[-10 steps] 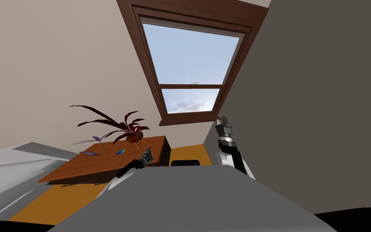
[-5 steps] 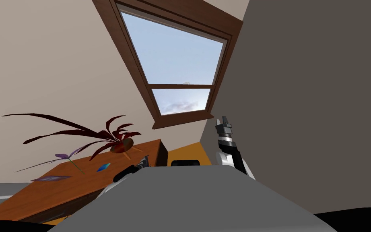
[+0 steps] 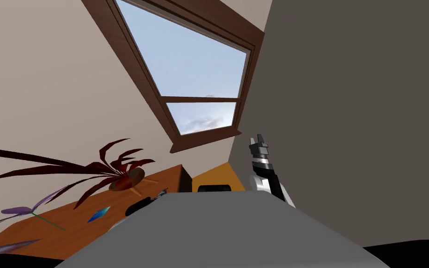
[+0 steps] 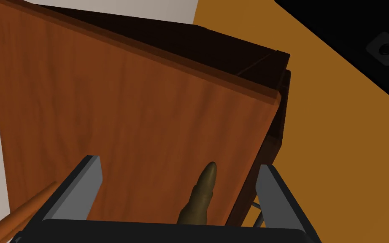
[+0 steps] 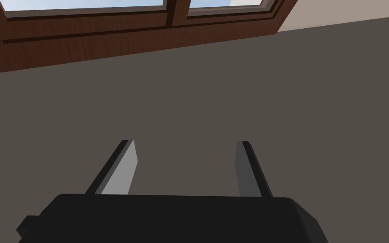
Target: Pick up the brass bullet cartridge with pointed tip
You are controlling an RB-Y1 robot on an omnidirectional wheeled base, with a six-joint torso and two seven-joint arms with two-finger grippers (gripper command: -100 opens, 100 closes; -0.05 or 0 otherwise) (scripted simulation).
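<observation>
A dull brass bullet (image 4: 201,195), tip pointed, lies on the wooden table (image 4: 126,105) between the left gripper's (image 4: 179,166) spread fingers.

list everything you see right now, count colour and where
bullet cartridge: one, dull brass, lying on the table between the left gripper's fingers, touching neither
table: one, reddish-brown wood, beneath the left gripper
plant: one, dark red leaves, on the table
flower: one, purple, beside the plant
flat diamond shape: one, blue, on the table
window: one, brown frame, wall behind the table
floor: orange, past the table's end
left gripper: one, open, over the table near its edge
right gripper: one, open, raised by the grey wall
</observation>
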